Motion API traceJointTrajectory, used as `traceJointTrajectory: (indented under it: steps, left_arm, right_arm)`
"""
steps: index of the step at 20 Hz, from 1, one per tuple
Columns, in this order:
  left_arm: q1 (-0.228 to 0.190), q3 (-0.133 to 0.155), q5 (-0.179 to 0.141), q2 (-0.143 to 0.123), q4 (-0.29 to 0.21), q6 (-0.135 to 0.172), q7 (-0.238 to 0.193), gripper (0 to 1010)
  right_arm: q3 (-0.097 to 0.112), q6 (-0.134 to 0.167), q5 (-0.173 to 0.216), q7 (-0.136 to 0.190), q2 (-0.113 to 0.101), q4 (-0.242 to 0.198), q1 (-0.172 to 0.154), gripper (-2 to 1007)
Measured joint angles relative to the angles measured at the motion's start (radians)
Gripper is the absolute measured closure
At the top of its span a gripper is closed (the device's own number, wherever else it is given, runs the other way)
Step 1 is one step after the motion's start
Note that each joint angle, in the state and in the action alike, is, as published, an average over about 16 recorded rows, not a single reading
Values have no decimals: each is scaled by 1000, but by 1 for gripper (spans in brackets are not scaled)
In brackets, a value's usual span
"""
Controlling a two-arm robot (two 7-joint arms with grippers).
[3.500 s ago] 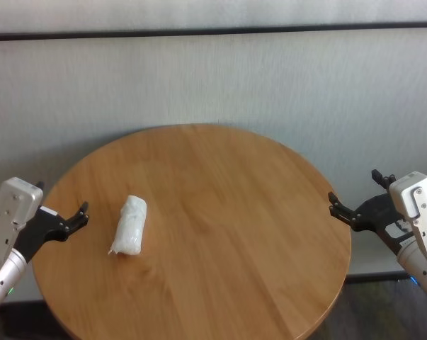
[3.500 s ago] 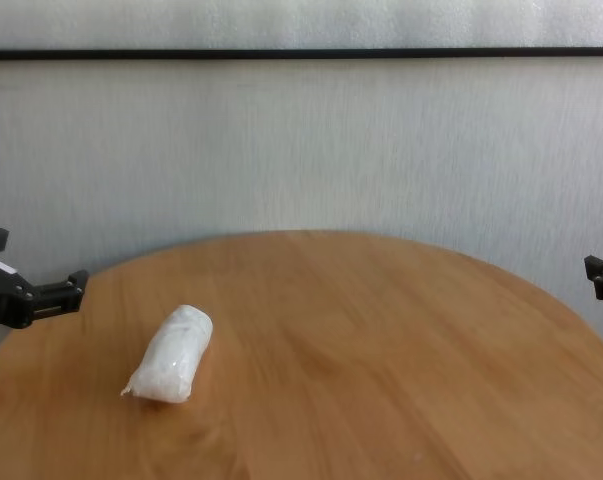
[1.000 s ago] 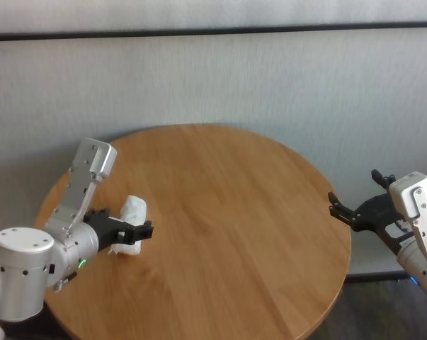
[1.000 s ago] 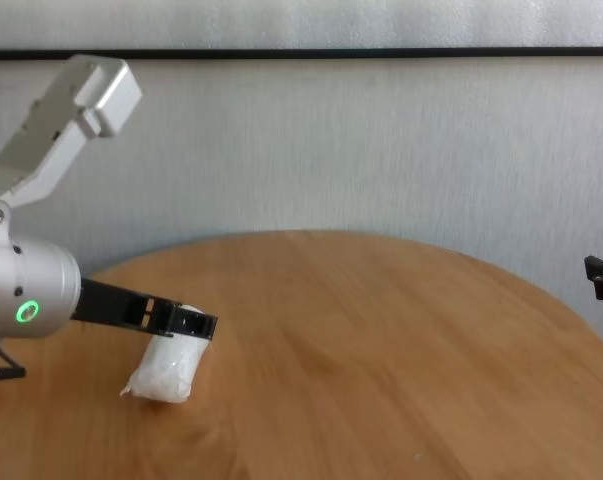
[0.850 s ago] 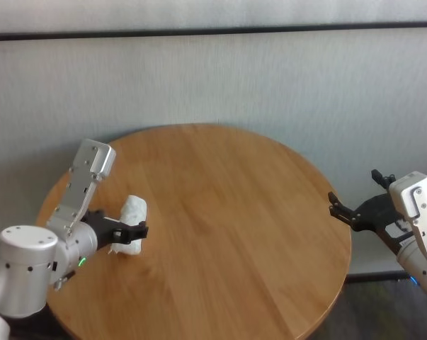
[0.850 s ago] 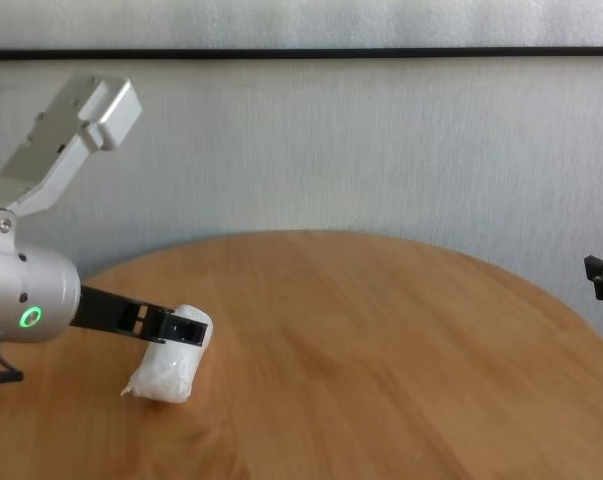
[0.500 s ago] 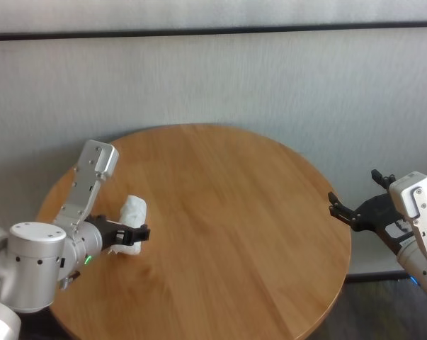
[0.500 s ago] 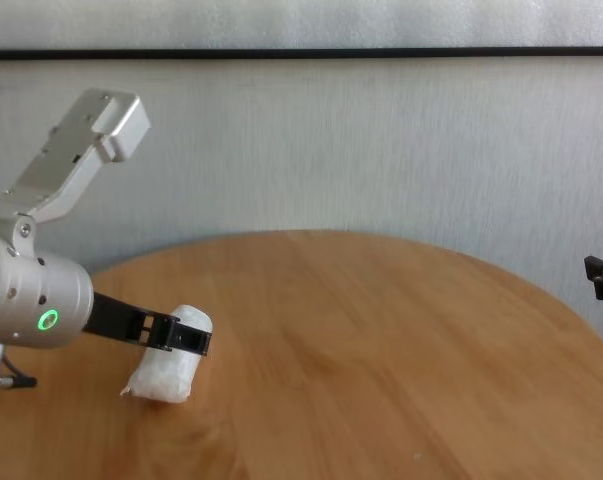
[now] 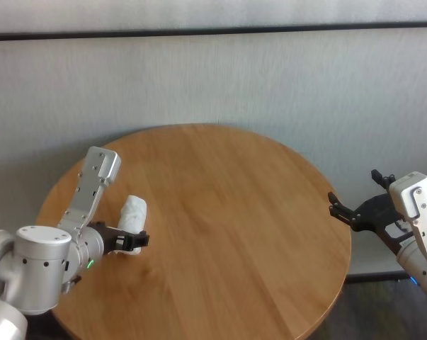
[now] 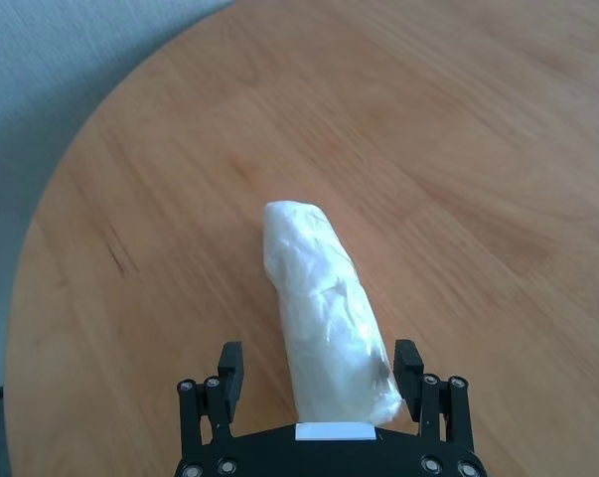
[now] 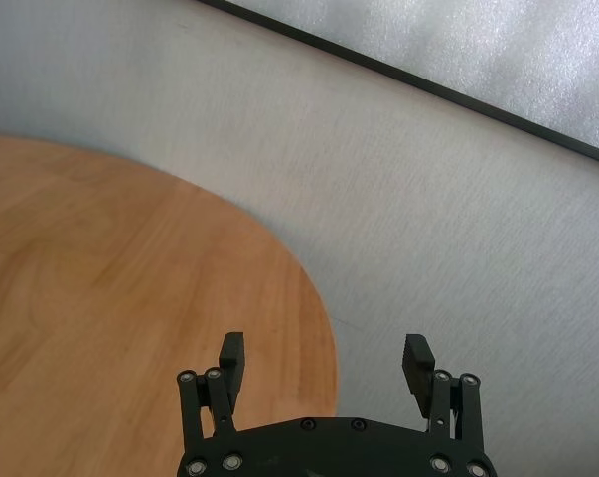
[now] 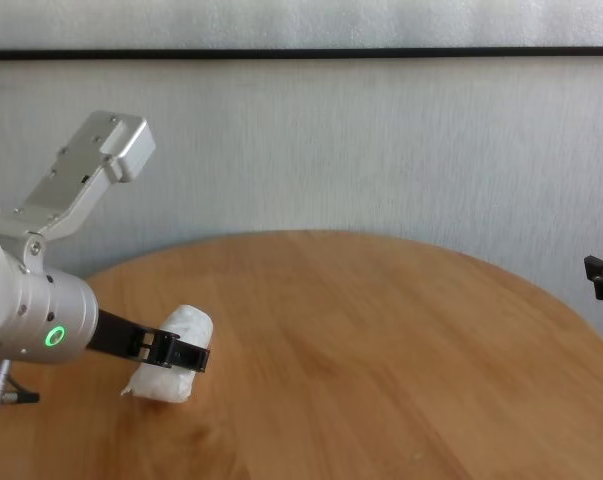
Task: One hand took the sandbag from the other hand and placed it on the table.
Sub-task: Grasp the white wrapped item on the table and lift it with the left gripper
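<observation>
The sandbag (image 9: 133, 210), a small white crinkly pouch, lies on the left part of the round wooden table (image 9: 234, 212). My left gripper (image 9: 136, 240), black with a silver wrist and a green ring, reaches over the bag's near end. In the left wrist view its open fingers (image 10: 229, 364) stand on either side of the sandbag (image 10: 324, 308) without squeezing it. In the chest view the left gripper (image 12: 186, 355) is low over the sandbag (image 12: 178, 333). My right gripper (image 9: 355, 191) hangs open off the table's right edge; the right wrist view shows nothing in the right gripper (image 11: 322, 353).
A pale grey wall (image 9: 213, 78) with a dark horizontal strip runs behind the table. Bare wood (image 12: 401, 360) stretches from the bag to the right rim (image 11: 319, 298).
My left arm has sunk lower and moved across to the sandbag, so its fingers now straddle the bag's near end. The sandbag and the right arm have not moved.
</observation>
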State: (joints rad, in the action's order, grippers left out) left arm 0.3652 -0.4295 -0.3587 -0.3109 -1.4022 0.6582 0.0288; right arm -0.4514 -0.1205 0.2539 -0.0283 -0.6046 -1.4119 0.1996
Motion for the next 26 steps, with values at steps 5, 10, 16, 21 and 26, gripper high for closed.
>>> traceJointTrajectory:
  steps: [5,10,16,21,26]
  left_arm:
    - [11,0,17,12,34,-12,-2,8]
    - [23,0,29,24,69,-23,-10,8]
    - [32,8,33,36,99,-20,-26,8]
    - [36,15,32,43,115,-14,-36,8]
    - [38,22,31,47,123,-8,-40,10]
  right_arm:
    - [0,0,0,0,0,0,0,2]
    - [0,0,0,0,0,0,0,2]
    - [0,0,0,0,0,0,0,2]
    - [0,0,0,0,0,0,0,2]
    - [0,0,0,0,0,0,0,2]
